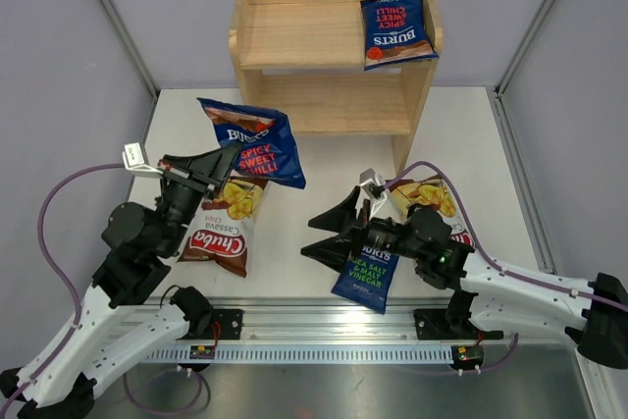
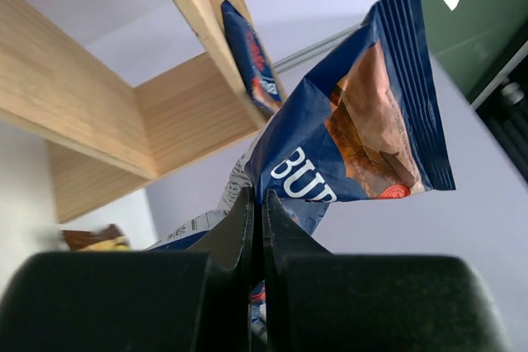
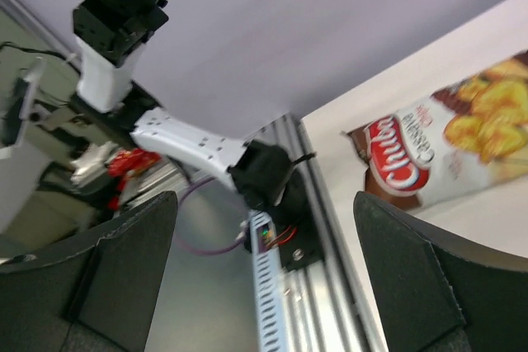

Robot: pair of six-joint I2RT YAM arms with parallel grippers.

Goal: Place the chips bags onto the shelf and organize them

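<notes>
The light wooden shelf (image 1: 294, 36) stands at the back, with one dark blue Burts bag (image 1: 397, 31) lying on its top tier at the right. My left gripper (image 1: 228, 159) is shut on the lower edge of a second blue Burts bag (image 1: 257, 141), lifted in front of the shelf (image 2: 82, 96); in the left wrist view this bag (image 2: 363, 129) stands above the closed gripper (image 2: 256, 204). A Chuba bag (image 1: 224, 228) lies beneath the left arm. My right gripper (image 1: 319, 233) is open and empty, pointing left, above the sea salt Burts bag (image 1: 366, 272). Another Chuba bag (image 1: 432, 198) lies partly under the right arm.
The right wrist view looks between the open gripper (image 3: 264, 204) at the left arm's base (image 3: 181, 142), the metal rail (image 3: 280, 286) and the left Chuba bag (image 3: 445, 146). The shelf's lower tier (image 1: 334, 105) holds nothing. Purple cables loop beside both arms.
</notes>
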